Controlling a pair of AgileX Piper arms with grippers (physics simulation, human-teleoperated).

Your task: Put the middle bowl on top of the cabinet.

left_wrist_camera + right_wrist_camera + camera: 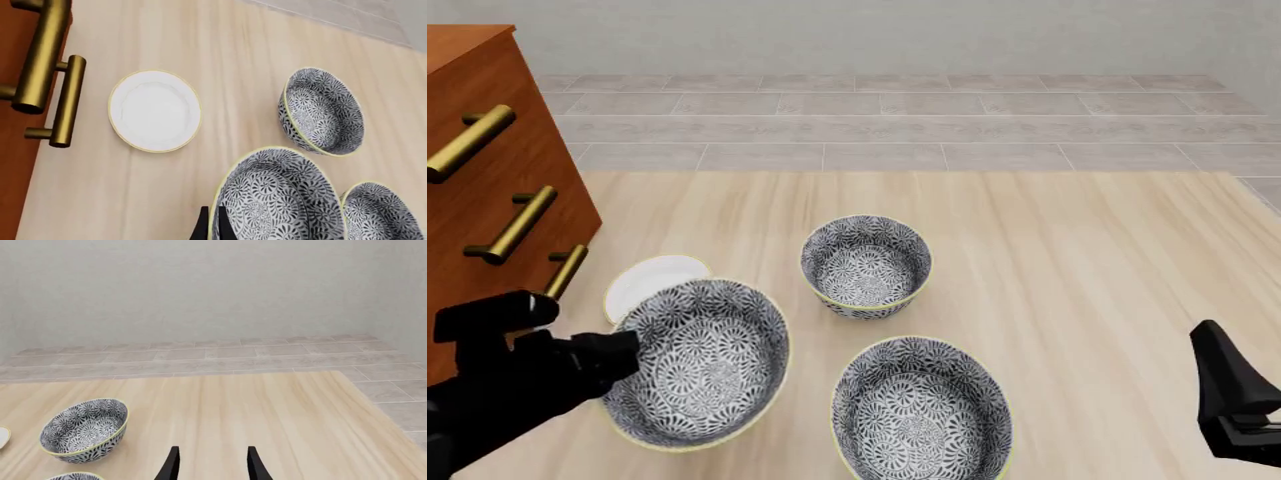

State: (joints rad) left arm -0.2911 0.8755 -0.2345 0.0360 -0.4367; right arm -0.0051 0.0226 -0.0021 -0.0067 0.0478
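The middle bowl (707,365), grey-and-white floral with a pale yellow rim, is at the front left, tilted toward the camera and looking raised off the table. My left gripper (627,350) is shut on its left rim. In the left wrist view the two fingertips (203,227) straddle that bowl's (280,200) rim. The reddish-brown cabinet (494,200) with brass handles stands at the far left, close beside the left arm. My right gripper (210,465) is open and holds nothing, low at the front right (1228,400).
A small white dish (654,280) lies between the cabinet and the held bowl. Two look-alike floral bowls rest on the table, one at centre (868,265) and one at front centre (921,410). The cabinet's bar handles (67,100) jut toward the gripper.
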